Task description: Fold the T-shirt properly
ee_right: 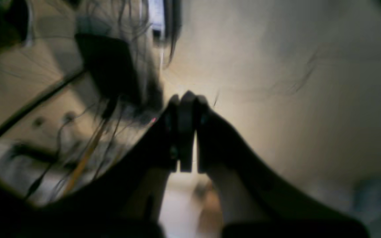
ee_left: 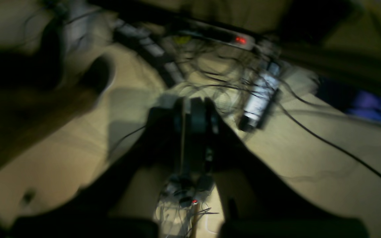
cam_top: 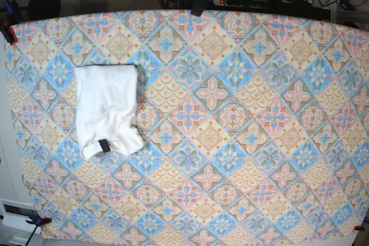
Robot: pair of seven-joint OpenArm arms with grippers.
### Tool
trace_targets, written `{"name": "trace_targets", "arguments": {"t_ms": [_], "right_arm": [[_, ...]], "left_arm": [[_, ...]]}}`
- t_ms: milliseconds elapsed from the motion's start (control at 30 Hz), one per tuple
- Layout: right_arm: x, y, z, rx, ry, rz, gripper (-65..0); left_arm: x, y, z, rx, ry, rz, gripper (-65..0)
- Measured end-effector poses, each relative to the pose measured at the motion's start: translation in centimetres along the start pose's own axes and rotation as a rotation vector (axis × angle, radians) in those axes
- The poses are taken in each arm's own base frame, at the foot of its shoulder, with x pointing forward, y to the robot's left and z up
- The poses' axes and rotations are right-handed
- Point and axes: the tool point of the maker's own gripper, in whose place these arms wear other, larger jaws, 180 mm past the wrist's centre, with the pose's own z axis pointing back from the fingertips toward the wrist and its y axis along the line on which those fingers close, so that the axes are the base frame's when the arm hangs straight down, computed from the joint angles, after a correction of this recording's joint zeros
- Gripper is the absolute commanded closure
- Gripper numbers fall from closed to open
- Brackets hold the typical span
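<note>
Cloth is lying folded on the bench (cam_top: 242,142): the white cotton T-shirt (cam_top: 106,109), plain side up, is sitting as a compact rectangle on the base view's left part of the patterned blue, pink and cream bench cover, with a small dark tag (cam_top: 104,145) showing near its lower edge. Neither arm is reaching over the cover in that view. The left claw (ee_left: 193,109) is showing its dark fingers pressed together with nothing between them, hanging over a pale floor strewn with black cables (ee_left: 326,142) and a white power strip (ee_left: 217,34). The right claw (ee_right: 185,109) is likewise pinched closed and empty, blurred above the same pale floor.
</note>
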Motion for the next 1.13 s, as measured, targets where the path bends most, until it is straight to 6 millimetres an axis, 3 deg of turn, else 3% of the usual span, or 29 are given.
{"name": "trace_targets", "arguments": {"t_ms": [67,200,267,367,433,500,600,667,767,867,1067,1133], "right_arm": [[0.9,0.2,-2.2,0.019,0.008,-0.038,-0.7],[8.7,1.7,-5.3,0.113,-0.264,-0.150,-0.7],[8.3,2.4,-6.8,0.133,-0.256,-0.177,-0.7],[3.9,3.9,-8.5,0.159,-0.153,-0.211,-0.7],[3.0,4.7,-9.2,0.174,-0.146,-0.254,-0.7],[4.4,5.1,-9.9,0.184,-0.182,-0.289,-0.7],[9.6,4.8,-10.3,0.193,-0.309,-0.326,-0.9],[11.4,4.3,-10.3,0.187,-0.344,-0.327,-1.0],[10.7,3.3,-10.9,0.106,-0.316,-0.338,-1.1],[10.3,3.7,-11.1,0.118,-0.284,-0.329,-1.1],[15.5,3.5,-10.8,0.129,-0.391,-0.323,-1.1],[16.0,3.5,-10.8,0.130,-0.385,-0.314,-1.1]], "left_arm": [[-1.0,-1.1,-1.8,-0.014,0.033,-0.003,-2.0],[-3.7,-1.4,-5.2,-0.004,0.104,-0.050,-2.0],[-4.4,-1.7,-6.7,-0.008,0.108,-0.084,-2.0],[-4.3,-2.6,-8.7,-0.022,0.088,-0.147,-2.0],[-4.2,-3.7,-9.7,-0.043,0.069,-0.189,-2.0],[-4.7,-4.3,-10.4,-0.053,0.068,-0.230,-2.0],[-5.1,-5.4,-11.4,-0.058,0.090,-0.275,-2.0],[-4.5,-6.6,-11.8,-0.081,0.078,-0.282,-2.1],[-2.9,-8.1,-12.3,-0.101,0.043,-0.280,-2.1],[-1.8,-8.0,-12.6,-0.096,0.018,-0.283,-2.1],[-0.3,-7.8,-13.1,-0.088,-0.007,-0.282,-2.2],[0.1,-8.0,-13.2,-0.089,-0.016,-0.276,-2.3]]}}
